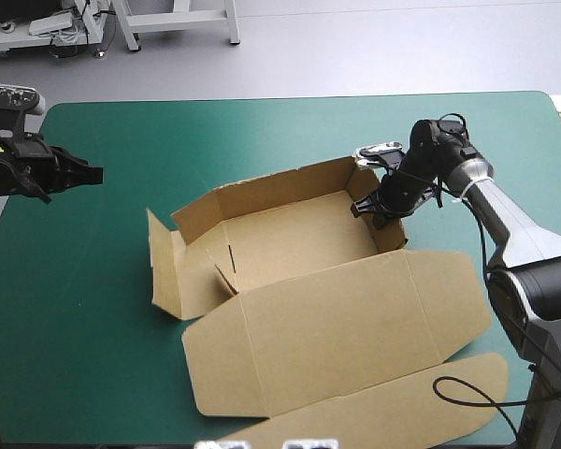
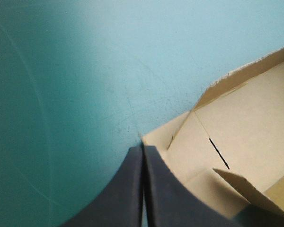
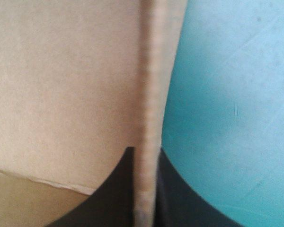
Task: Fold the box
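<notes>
the box (image 1: 299, 245) sits mid-table on the teal-green cover (image 1: 93, 327), walls up, lid flat toward the near edge. the right gripper (image 1: 379, 208) pinches its right wall (image 3: 149, 94). the left gripper (image 1: 93, 175), fingers pressed together, hangs well apart over the table's left edge.

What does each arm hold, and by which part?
The box: the right jaws grip the top edge of its right wall. The left jaws, shut, hold nothing.

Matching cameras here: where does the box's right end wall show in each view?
High view: right end wall of the box, pinched by the right claw.
Left wrist view: absent; only the box's left end shows.
Right wrist view: wall edge-on between the fingers.
Shared landmark: the teal-green cover.
</notes>
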Available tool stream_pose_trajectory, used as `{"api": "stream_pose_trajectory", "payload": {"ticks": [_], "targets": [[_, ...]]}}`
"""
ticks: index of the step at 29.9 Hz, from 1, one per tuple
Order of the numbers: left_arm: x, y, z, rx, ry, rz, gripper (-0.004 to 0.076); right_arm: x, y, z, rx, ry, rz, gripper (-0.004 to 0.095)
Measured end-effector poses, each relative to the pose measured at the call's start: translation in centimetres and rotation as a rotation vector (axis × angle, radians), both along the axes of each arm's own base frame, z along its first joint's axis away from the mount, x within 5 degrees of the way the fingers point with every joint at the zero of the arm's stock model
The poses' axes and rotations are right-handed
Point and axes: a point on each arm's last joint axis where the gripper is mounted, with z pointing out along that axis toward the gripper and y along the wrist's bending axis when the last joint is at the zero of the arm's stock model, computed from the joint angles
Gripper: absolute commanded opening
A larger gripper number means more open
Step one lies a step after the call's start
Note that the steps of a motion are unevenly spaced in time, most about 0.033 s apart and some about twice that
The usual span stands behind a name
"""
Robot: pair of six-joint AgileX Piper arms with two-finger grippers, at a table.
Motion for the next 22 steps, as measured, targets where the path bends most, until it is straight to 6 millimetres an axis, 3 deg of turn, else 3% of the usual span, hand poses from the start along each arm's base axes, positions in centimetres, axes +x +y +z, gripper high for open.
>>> {"api": "stream_pose_trajectory", "payload": {"ticks": [7,16,22], "targets": [[0.0,0.5,-0.2,0.047,0.015,0.039,-0.0009,0.0,0.1,4.4,0.141,-0.112,0.029,-0.0018],[0.9,3.2,-1.1,0.191,0.065,0.276,-0.0009,-3.4,-4.4,12.4,0.193,-0.332,-0.008,-0.0019],[2.7,3.9,-4.8,0.205,0.137,0.311,-0.0009,-5.5,-8.3,15.6,0.172,-0.438,-0.083,-0.0019]]}}
